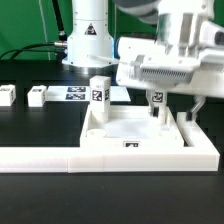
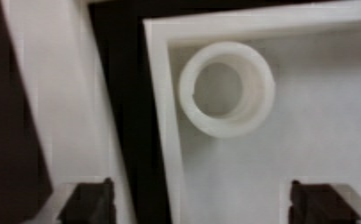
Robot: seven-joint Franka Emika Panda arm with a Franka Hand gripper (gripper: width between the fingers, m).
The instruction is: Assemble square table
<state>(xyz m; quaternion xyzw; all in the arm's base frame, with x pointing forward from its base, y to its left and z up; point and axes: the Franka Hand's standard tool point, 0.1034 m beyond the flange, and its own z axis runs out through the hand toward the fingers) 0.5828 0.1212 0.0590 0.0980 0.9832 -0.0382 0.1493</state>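
Hand point(image 1: 175, 104) open and empty, hanging just above the white square slab point(image 1: 128, 127), over its round corner socket point(image 2: 230, 88).

The white square slab point(image 1: 135, 128) lies flat, rim up, on the black table point(image 1: 30, 130), and one round corner socket point(image 2: 227, 88) shows up close. The first leg point(image 1: 98, 90) stands upright at its far corner, with the second leg point(image 1: 155, 103) upright near it. The third leg point(image 1: 7, 95) and fourth leg point(image 1: 38, 95) rest loose on the table toward the exterior view's left.
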